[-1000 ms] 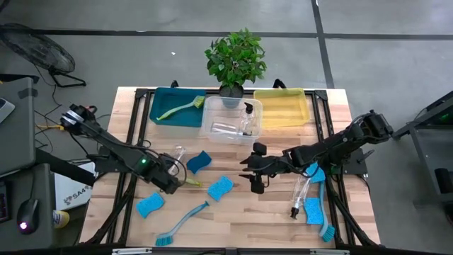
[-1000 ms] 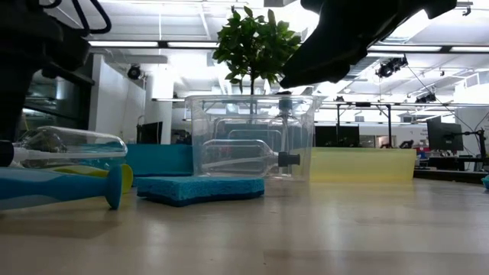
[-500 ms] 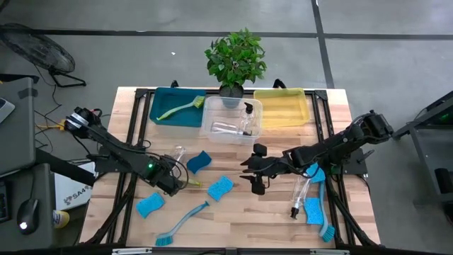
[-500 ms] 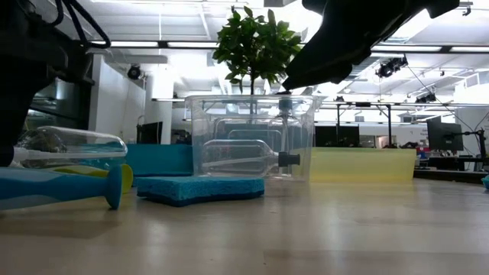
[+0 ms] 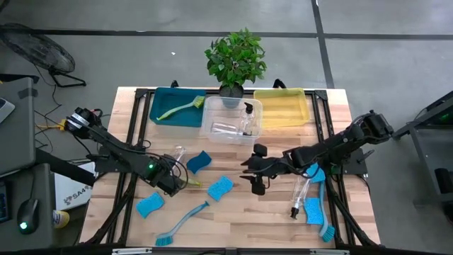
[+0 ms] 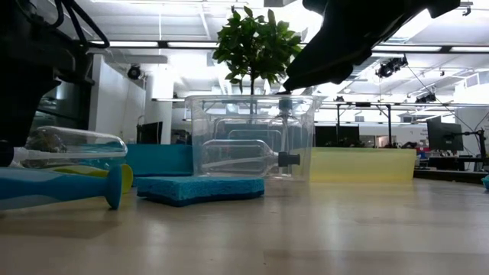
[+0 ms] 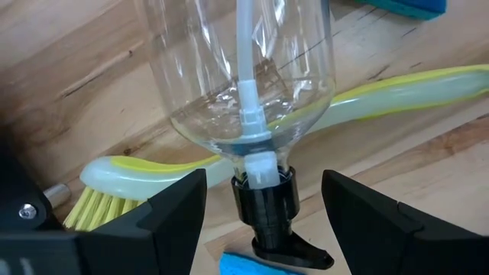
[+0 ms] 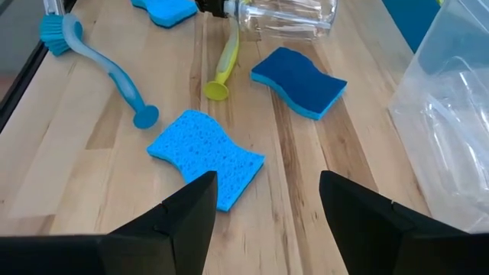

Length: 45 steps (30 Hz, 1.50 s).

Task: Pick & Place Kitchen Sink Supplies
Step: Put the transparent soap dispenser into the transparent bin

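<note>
My left gripper (image 5: 175,183) (image 7: 263,210) is open and low over the table. Its fingers stand on either side of the black pump neck (image 7: 263,200) of a clear bottle (image 5: 178,156) (image 7: 244,69), with gaps on both sides. The bottle lies on its side across a yellow-green brush (image 5: 192,183) (image 7: 397,88). My right gripper (image 5: 253,178) (image 8: 263,221) is open and hangs above the table's middle, near a light blue sponge (image 5: 220,187) (image 8: 206,156). A darker blue sponge (image 5: 199,161), another sponge (image 5: 149,205) and a blue brush (image 5: 182,224) lie flat on the wood.
At the far edge stand a teal bin (image 5: 164,99) holding a yellow-green brush, a clear bin (image 5: 212,130) holding bottles, a yellow bin (image 5: 282,108) and a potted plant (image 5: 236,60). Near the right edge lie a bottle (image 5: 301,191), sponges (image 5: 313,210) and a blue brush (image 5: 324,219).
My left arm's elbow has shifted a little toward the table's right; its gripper stays at the bottle's neck. The right arm and the things on the table have kept still.
</note>
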### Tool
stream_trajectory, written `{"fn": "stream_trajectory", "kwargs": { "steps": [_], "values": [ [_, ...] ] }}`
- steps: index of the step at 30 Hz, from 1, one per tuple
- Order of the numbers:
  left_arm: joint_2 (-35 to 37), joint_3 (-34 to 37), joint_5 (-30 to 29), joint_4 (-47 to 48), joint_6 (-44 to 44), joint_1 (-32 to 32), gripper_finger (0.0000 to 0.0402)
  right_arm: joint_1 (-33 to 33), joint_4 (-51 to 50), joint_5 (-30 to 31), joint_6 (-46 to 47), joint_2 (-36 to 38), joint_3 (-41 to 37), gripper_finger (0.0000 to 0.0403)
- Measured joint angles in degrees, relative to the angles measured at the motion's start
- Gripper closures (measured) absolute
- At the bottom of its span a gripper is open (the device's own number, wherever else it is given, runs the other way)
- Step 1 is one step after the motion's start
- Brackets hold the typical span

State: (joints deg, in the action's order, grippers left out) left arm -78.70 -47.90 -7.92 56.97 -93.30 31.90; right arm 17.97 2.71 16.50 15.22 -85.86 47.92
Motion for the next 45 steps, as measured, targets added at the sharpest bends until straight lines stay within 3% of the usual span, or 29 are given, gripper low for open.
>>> {"fn": "stream_trajectory", "kwargs": {
  "steps": [10,18,25,31,39,45],
  "values": [
    [0.0,0.0,-2.0,0.0,-2.1,3.5,0.0149,2.5,-0.2,4.0,0.0,0.0,0.0,0.0178],
    [-0.1,0.0,-14.0,-0.1,-13.0,16.2,0.015,2.8,-0.2,5.5,0.9,0.0,0.0,0.0178],
    [-6.1,-0.1,-25.8,-3.2,-22.4,28.6,0.015,2.8,0.0,5.6,2.6,0.0,0.0,0.0178],
    [-14.3,-2.3,-27.5,-1.1,-25.9,33.7,0.015,2.8,0.1,6.8,3.1,0.0,0.0,0.0178],
    [-21.9,-8.6,-28.8,13.3,-29.4,34.1,0.015,2.8,0.1,7.5,4.5,0.0,0.0,0.0178],
    [-26.9,-9.6,-27.5,13.7,-23.0,34.2,0.015,2.8,0.1,7.6,4.4,0.0,0.0,0.0178]
  ]
}}
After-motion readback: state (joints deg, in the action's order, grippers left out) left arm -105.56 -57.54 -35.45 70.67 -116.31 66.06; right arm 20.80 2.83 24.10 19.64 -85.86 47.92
